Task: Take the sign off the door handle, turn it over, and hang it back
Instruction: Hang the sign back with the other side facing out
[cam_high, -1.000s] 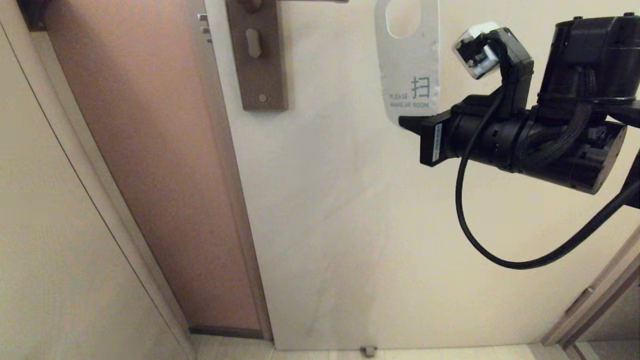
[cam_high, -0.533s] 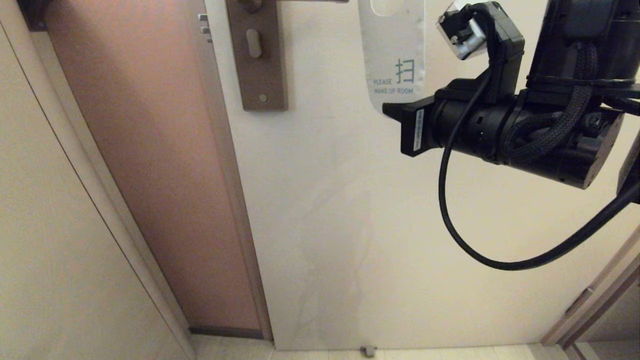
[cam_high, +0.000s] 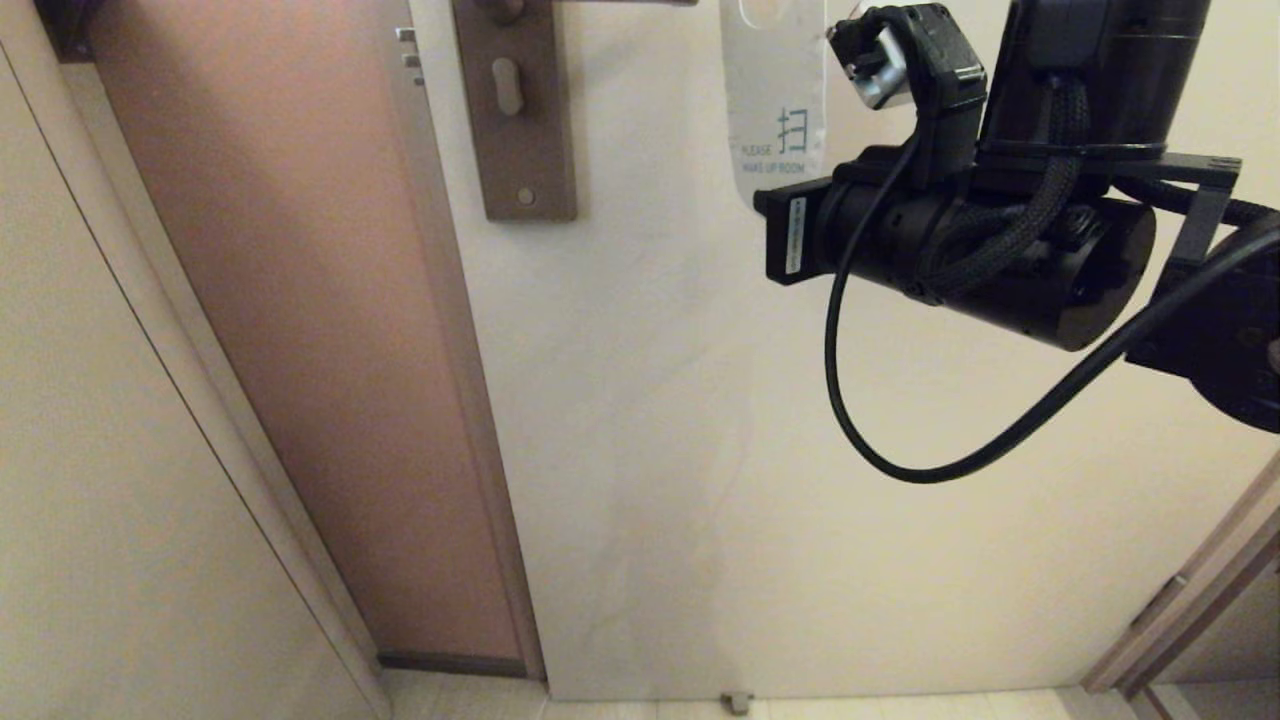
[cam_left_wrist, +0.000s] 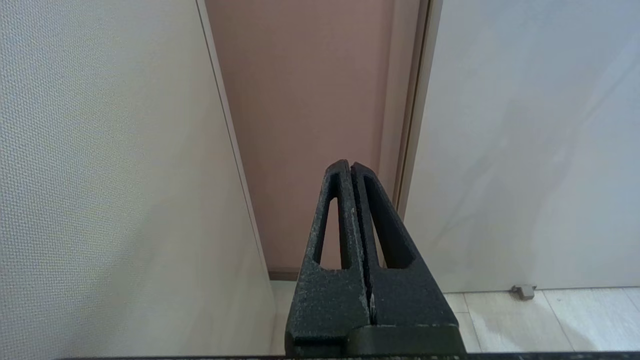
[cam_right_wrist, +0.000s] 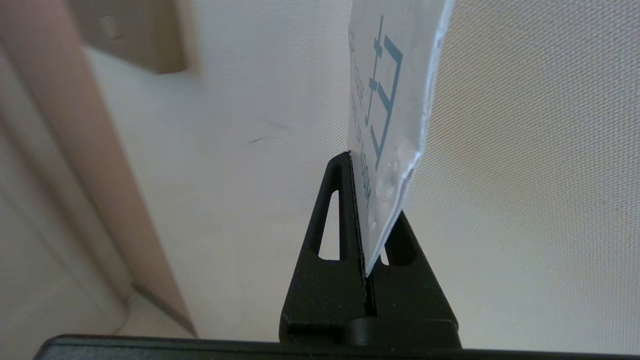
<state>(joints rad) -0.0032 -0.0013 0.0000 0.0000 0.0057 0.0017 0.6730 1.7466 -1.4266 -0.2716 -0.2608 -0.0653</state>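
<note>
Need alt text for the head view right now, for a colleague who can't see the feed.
The right gripper is shut on the lower end of the sign, white "MAKE UP ROOM" face showing, held upright against the pale door. The door handle sits up and to the left, apart from the sign.

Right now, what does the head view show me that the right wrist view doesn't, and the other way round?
Head view only: the door handle at the top edge, the thumb-turn below it, and the sign's oval hole just right of the lever's tip. Right wrist view only: the right gripper shut on the sign's bottom edge. Both: the sign's white face with "MAKE UP ROOM", and the door.
</note>
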